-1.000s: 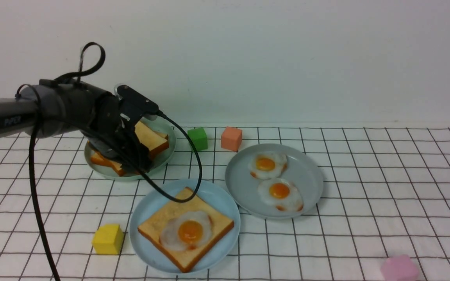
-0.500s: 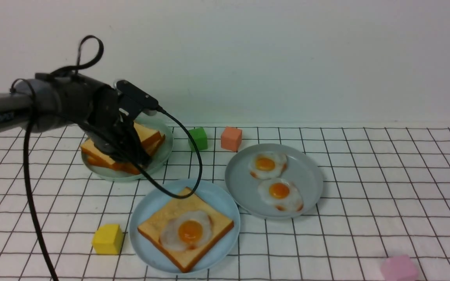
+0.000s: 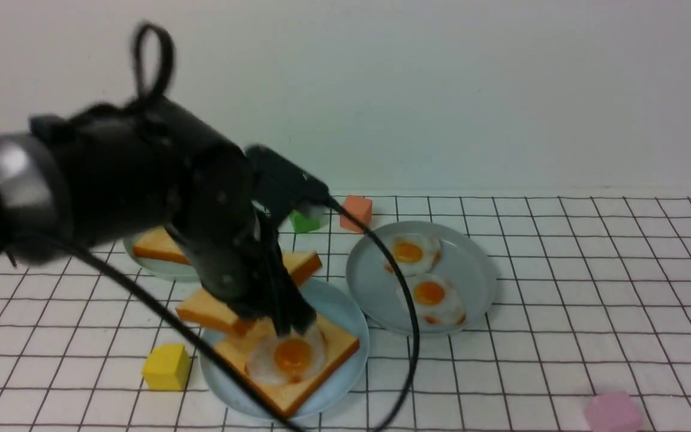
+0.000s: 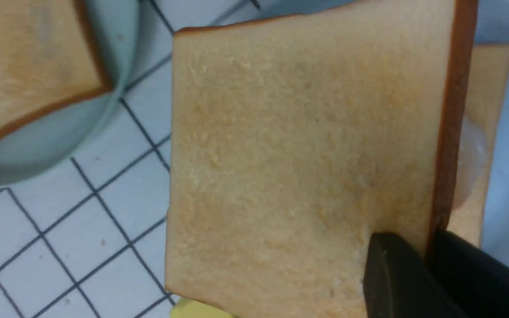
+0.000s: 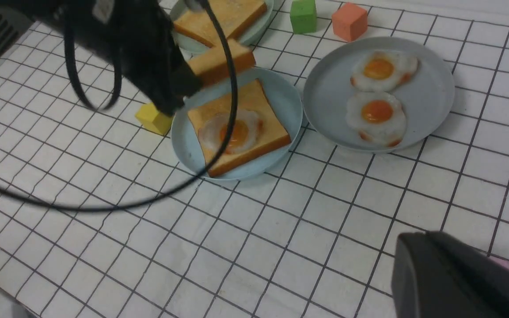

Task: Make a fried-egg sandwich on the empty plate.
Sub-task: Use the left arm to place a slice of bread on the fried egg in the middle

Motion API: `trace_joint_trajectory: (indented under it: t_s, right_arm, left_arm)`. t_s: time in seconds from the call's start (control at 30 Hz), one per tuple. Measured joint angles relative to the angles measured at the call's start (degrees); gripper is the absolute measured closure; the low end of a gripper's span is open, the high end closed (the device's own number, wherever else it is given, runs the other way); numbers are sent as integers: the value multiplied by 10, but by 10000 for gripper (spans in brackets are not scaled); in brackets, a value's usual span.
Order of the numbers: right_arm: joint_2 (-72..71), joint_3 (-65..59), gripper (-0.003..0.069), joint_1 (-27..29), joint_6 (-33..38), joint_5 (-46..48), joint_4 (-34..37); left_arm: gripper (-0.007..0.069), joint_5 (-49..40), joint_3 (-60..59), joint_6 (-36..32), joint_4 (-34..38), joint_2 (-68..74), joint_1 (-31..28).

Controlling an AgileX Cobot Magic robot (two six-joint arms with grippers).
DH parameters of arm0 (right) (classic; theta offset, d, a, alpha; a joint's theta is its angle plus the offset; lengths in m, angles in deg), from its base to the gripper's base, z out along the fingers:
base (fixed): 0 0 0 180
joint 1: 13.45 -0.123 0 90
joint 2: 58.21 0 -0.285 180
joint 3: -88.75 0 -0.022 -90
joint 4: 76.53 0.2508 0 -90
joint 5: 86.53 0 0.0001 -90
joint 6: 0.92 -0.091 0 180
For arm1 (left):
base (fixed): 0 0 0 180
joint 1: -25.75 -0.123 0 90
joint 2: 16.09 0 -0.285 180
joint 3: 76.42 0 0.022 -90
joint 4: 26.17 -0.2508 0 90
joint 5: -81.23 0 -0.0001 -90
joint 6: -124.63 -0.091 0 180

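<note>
The light sky-blue plate [image 3: 348,312] holds one toast slice [image 3: 336,348] with a fried egg [image 3: 288,357] on top. My left gripper [image 3: 290,324] is shut on the edge of a second toast slice [image 3: 207,309]. It holds that slice tilted, just above the back left of the plate, overhanging its rim. In the left wrist view the held slice [image 4: 303,154] fills the frame, pinched at its crust by my gripper [image 4: 427,247]. My right gripper [image 5: 418,260] is shut and empty, high above the table's front right. It does not show in the front view.
A pale green plate [image 3: 159,270] at the back left holds more toast [image 3: 156,246]. A grey-blue plate [image 3: 477,264] on the right holds two fried eggs. Small cubes lie about: yellow [image 3: 166,366], green [image 3: 305,223], salmon [image 3: 355,212] and pink [image 3: 612,413].
My left gripper has lifted a toast slice off the pale green plate and carried it forward and right, to above the blue plate. The right arm has not visibly moved.
</note>
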Motion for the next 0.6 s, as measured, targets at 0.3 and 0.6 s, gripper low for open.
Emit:
trace_joint_trajectory:
  t_s: [0.3, 0.6]
  right_arm:
    - [0, 0, 629, 0, 0, 1, 0]
    - [0, 0, 624, 0, 0, 4, 0]
  left_arm:
    - [550, 57, -28, 84, -78, 9, 61]
    - [550, 41, -28, 86, -50, 19, 61]
